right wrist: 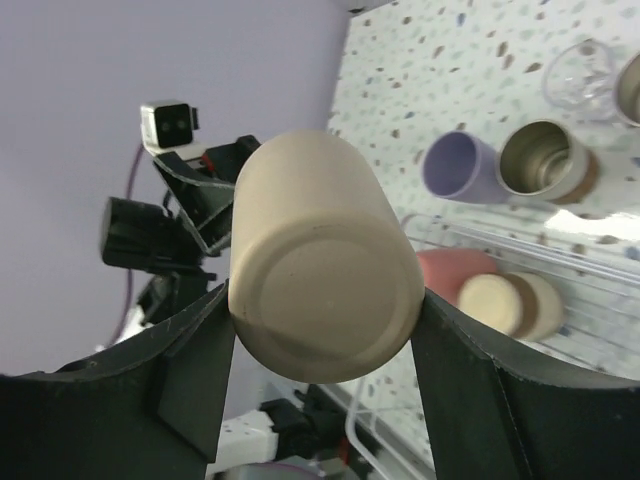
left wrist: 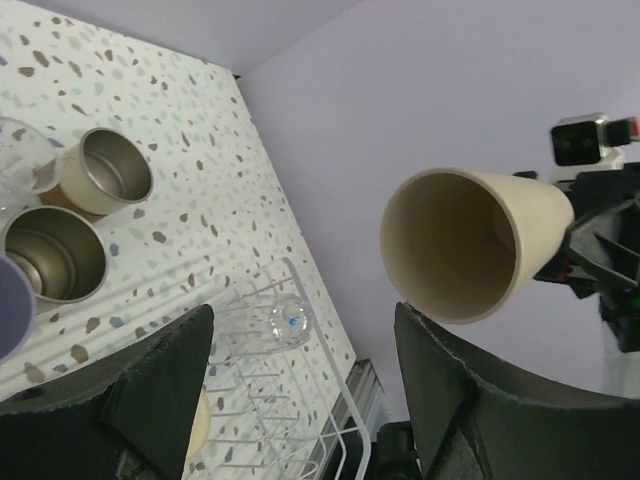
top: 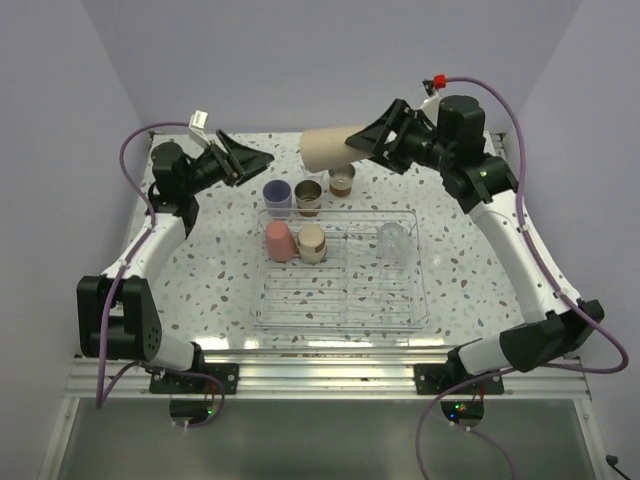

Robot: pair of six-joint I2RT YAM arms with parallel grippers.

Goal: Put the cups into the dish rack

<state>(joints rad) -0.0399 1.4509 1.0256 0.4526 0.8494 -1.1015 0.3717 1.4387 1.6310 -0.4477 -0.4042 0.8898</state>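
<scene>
My right gripper [top: 352, 146] is shut on the tall beige cup [top: 326, 147] and holds it on its side, high above the table's back; its base fills the right wrist view [right wrist: 320, 262]. My left gripper [top: 252, 160] is open and empty, facing the cup's mouth [left wrist: 452, 245] a short way off. The clear dish rack [top: 415, 300] holds a coral-pink cup [top: 279, 240], an upturned steel cup [top: 313, 243] and a clear cup [top: 392, 240]. A lavender cup [top: 277, 193] and two steel cups [top: 308, 197] [top: 342, 180] stand behind the rack.
Another clear cup [right wrist: 585, 68] stands on the table beyond the steel cups in the right wrist view. The rack's near half shows only bare wire grid [top: 340, 290]. Lavender walls close in the back and both sides.
</scene>
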